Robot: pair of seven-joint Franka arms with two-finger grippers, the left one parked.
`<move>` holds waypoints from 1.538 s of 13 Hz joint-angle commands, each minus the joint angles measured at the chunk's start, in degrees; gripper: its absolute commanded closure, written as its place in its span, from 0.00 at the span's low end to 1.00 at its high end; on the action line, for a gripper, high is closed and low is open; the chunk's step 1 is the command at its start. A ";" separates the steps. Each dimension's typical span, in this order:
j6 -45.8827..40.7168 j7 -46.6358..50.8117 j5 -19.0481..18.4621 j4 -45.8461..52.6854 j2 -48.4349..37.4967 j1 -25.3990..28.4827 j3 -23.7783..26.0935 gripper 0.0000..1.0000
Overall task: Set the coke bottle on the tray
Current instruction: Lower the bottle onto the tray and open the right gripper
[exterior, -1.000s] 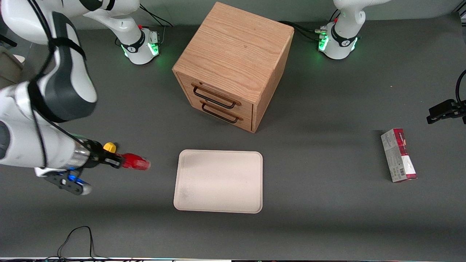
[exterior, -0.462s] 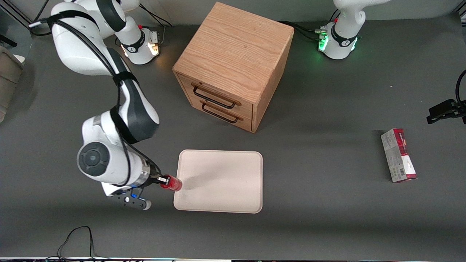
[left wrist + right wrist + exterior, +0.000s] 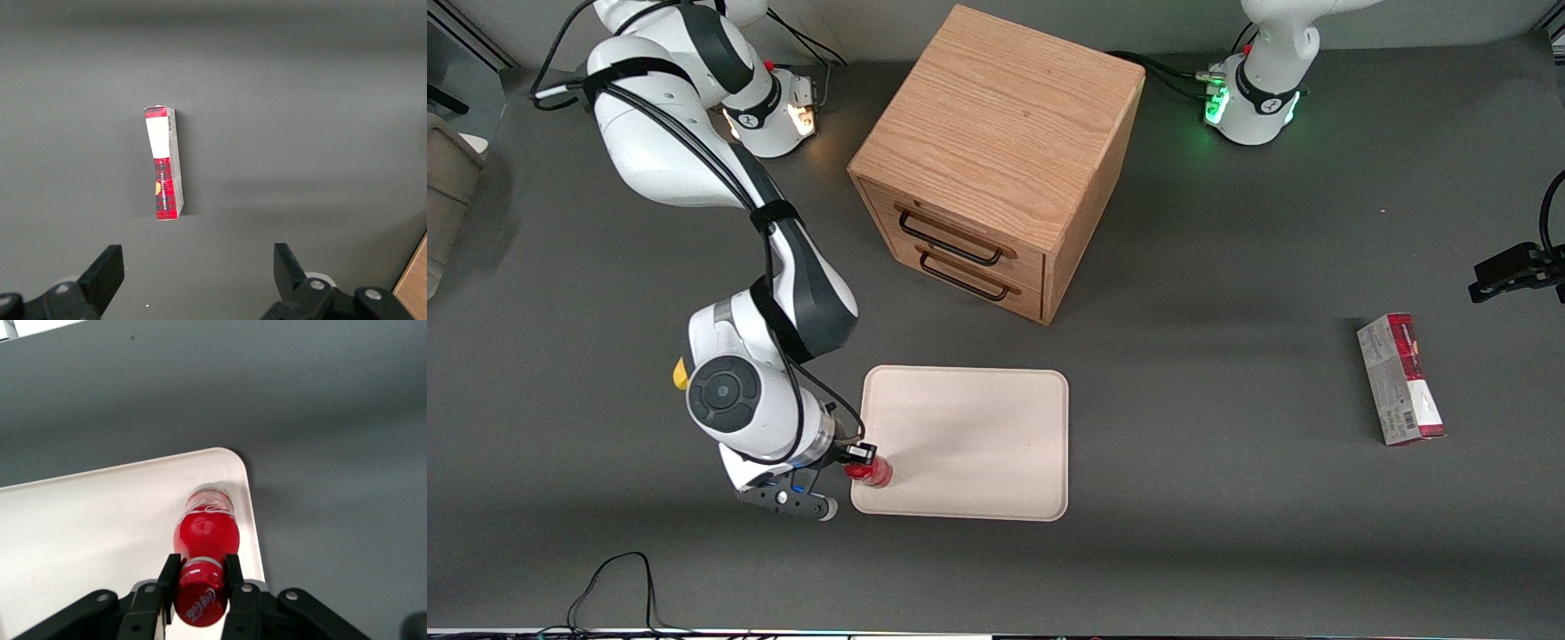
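Note:
My right gripper (image 3: 863,460) is shut on the red cap of the coke bottle (image 3: 871,472), holding it upright over the tray (image 3: 969,440), at the tray's corner nearest the front camera and the working arm's end. In the right wrist view the black fingers (image 3: 168,576) clamp the cap, and the red bottle (image 3: 206,530) hangs below the gripper (image 3: 200,577) just inside the cream tray's rounded corner (image 3: 100,527). I cannot tell whether the bottle's base touches the tray.
A wooden two-drawer cabinet (image 3: 996,160) stands farther from the front camera than the tray. A red-and-grey carton (image 3: 1400,380) lies toward the parked arm's end of the table, also in the left wrist view (image 3: 164,163). A black cable (image 3: 618,587) loops near the table's front edge.
My gripper has carried the bottle from beside the tray, off toward the working arm's end, in over the tray's near corner, and the bottle has stayed roughly upright.

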 commanded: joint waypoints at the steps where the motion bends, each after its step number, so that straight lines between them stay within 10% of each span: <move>1: -0.08 1.02 -1.68 2.99 1.57 0.70 0.15 1.00; 5: -0.08 1.11 -1.68 2.90 1.65 0.70 0.15 1.00; 6: -0.08 1.28 -1.68 2.81 1.65 0.70 0.15 0.86; 7: -0.17 1.37 -1.68 2.64 1.65 0.78 0.15 0.01; 18: -7.54 1.02 -0.98 2.20 -2.90 -0.17 -0.47 0.00; 20: -12.19 -5.09 4.43 -1.65 -7.98 -3.86 -0.29 0.00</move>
